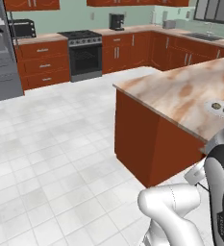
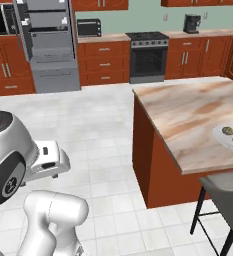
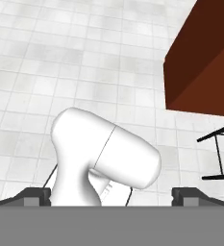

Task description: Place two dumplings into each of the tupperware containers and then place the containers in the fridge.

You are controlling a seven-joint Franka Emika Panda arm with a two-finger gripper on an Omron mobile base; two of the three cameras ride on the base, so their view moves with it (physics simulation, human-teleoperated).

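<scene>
Starting point, nothing held: pincer [image 3: 111, 194] spread wide, empty, aimed down at white tile floor [image 3: 60, 57] in hand view, tips at the bottom corners of that frame.

Dumplings [image 1: 221, 108] sitting as a pair on a pale round plate [image 1: 210, 106] at right edge of left base view; same pair [image 2: 232, 134] at right edge of right base view, on the marbled island counter [image 2: 188, 112]. Looks like two lumps, side by side, not touching; too small to read a long axis. More may lie beyond the frame edge, cannot tell.

Key relation: dumplings lie up on the counter, forward and to the right, well apart from the pincer, which points at floor beside the island's red-brown side panel [image 3: 200, 62]. Judged next: lift and swing hand up and right over the counter, likely after driving base closer.

Tupperware containers not made out from here.

Fridge [image 2: 48, 42] at upper left of right base view, door open, grey shelves showing; well apart from island across open floor. Also at left edge of left base view [image 1: 0, 57].

Room: stove [image 1: 84, 55] on back wall, red-brown cabinets, coffee machine [image 1: 116, 21], grey stool [image 2: 223, 197] at island's near corner, a snag risk for the arm.
</scene>
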